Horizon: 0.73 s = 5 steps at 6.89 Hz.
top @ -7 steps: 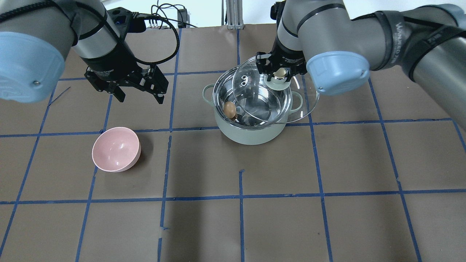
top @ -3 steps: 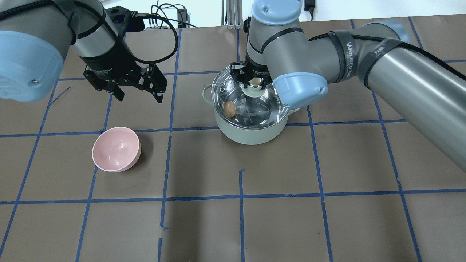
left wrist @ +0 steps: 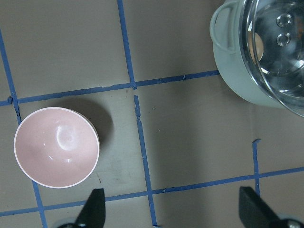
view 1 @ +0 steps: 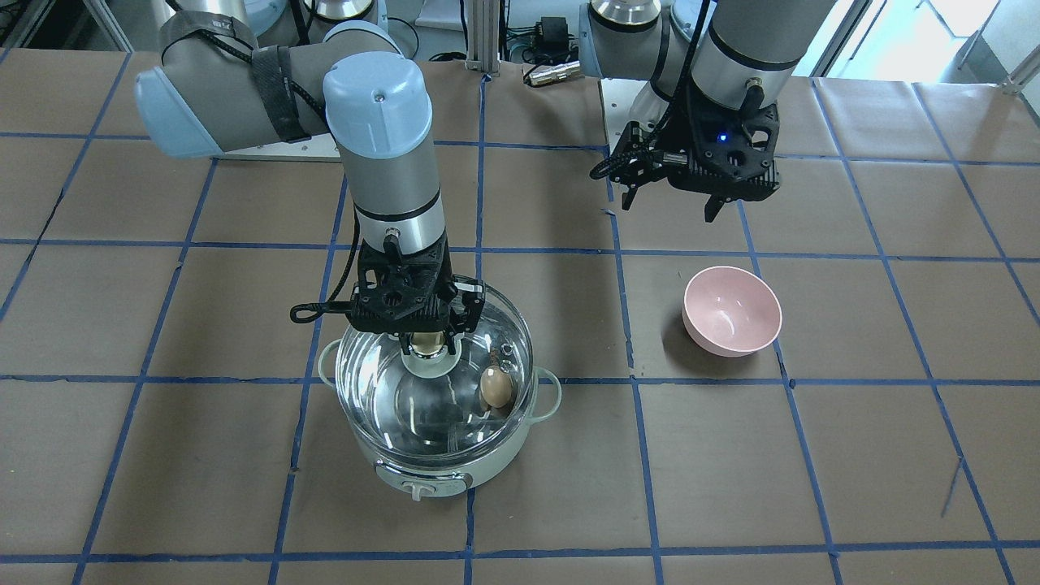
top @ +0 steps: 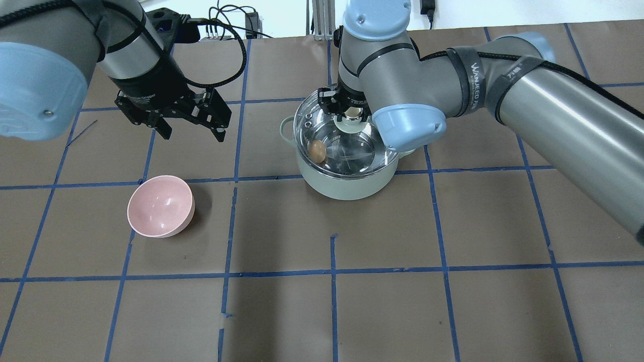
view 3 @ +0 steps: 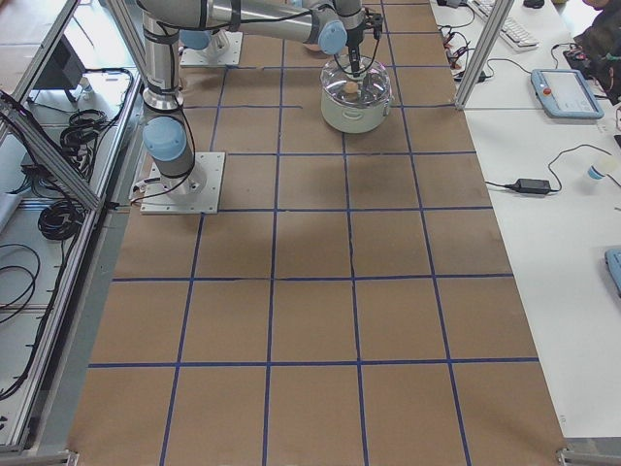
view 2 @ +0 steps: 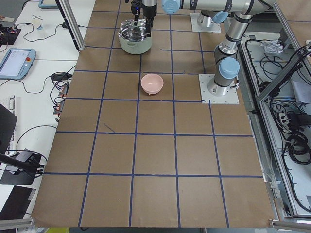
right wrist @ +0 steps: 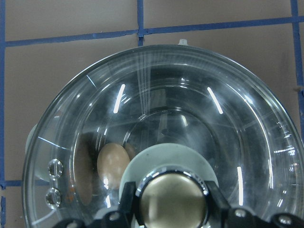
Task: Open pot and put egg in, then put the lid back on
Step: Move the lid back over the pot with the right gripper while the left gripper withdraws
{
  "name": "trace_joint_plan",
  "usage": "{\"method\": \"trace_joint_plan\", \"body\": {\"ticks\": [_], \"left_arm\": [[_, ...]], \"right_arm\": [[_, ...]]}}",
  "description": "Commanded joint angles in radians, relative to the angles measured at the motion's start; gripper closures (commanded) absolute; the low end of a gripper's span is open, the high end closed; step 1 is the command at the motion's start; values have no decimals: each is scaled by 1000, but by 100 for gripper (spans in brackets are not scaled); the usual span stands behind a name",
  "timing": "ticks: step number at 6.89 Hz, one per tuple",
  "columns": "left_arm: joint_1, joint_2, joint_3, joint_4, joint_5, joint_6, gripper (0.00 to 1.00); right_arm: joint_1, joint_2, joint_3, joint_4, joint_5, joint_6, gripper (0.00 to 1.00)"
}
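The mint-green pot [top: 347, 183] [view 1: 443, 467] stands on the table with the tan egg [top: 317, 150] [view 1: 496, 387] [right wrist: 113, 164] inside. The clear glass lid [top: 307, 125] [view 1: 382, 398] [right wrist: 190, 118] sits over the pot's rim. My right gripper [top: 353, 114] [view 1: 424, 343] [right wrist: 172, 202] is shut on the lid's beige-gold knob. My left gripper [top: 193, 133] [view 1: 670, 207] is open and empty, hovering to the pot's left above the pink bowl's side; its fingertips [left wrist: 95, 209] show at the bottom of the left wrist view. The pot also shows in the left wrist view [left wrist: 237, 80].
A pink bowl [top: 160, 206] [view 1: 731, 310] [left wrist: 56, 147] stands upright on the table left of the pot in the overhead view. Blue tape lines grid the brown table [top: 453, 226]. Cables lie at the far edge [top: 231, 20].
My right gripper has carried the lid leftward and down from a tilted, offset pose onto the pot. The left arm has barely moved.
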Motion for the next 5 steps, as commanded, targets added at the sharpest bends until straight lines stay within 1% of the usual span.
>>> {"method": "trace_joint_plan", "body": {"ticks": [1,3,5], "left_arm": [[0,0,-1,1,0,0,0],[-2,0,-1,1,0,0,0],[-3,0,-5,1,0,0,0]], "right_arm": [[0,1,-6,0,-10,-9,71],[0,16,-39,8,-12,-6,70],[17,24,-35,6,-12,5,70]]}}
